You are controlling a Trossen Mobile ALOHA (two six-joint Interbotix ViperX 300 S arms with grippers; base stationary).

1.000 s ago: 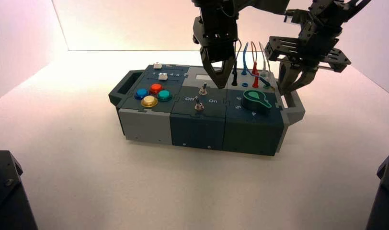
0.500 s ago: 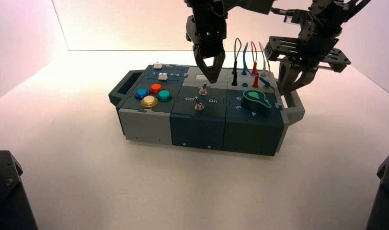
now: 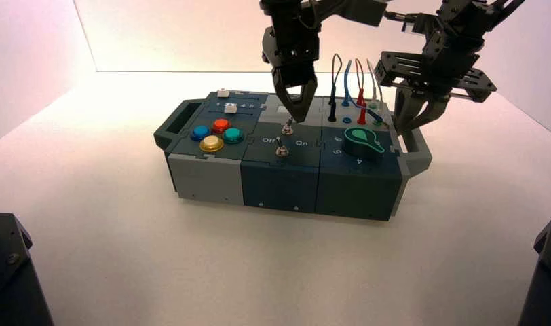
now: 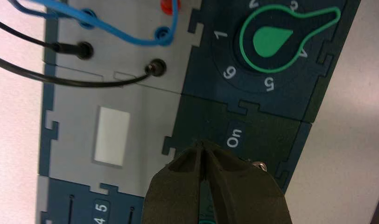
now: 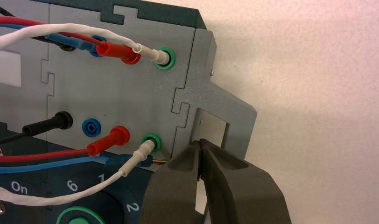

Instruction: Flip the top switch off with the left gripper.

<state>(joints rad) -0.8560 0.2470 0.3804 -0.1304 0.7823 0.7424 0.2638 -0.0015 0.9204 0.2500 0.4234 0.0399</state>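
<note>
Left pincer (image 3: 295, 107) hangs point-down over the middle dark panel of the box (image 3: 286, 176), tips just above and behind the top switch (image 3: 287, 126). In the left wrist view its fingers (image 4: 187, 172) meet at the tips: pressed together, holding nothing. The top switch sits between the "Off" and "On" labels, behind its twin toggle (image 3: 281, 148); lever position not readable. Right pincer (image 3: 414, 117) is parked at the box's right end near the wires (image 3: 357, 81), fingers likewise together, empty.

Left gripper (image 3: 294, 109) closed, pointing down; right gripper (image 3: 414, 122) seemingly closed.
</note>
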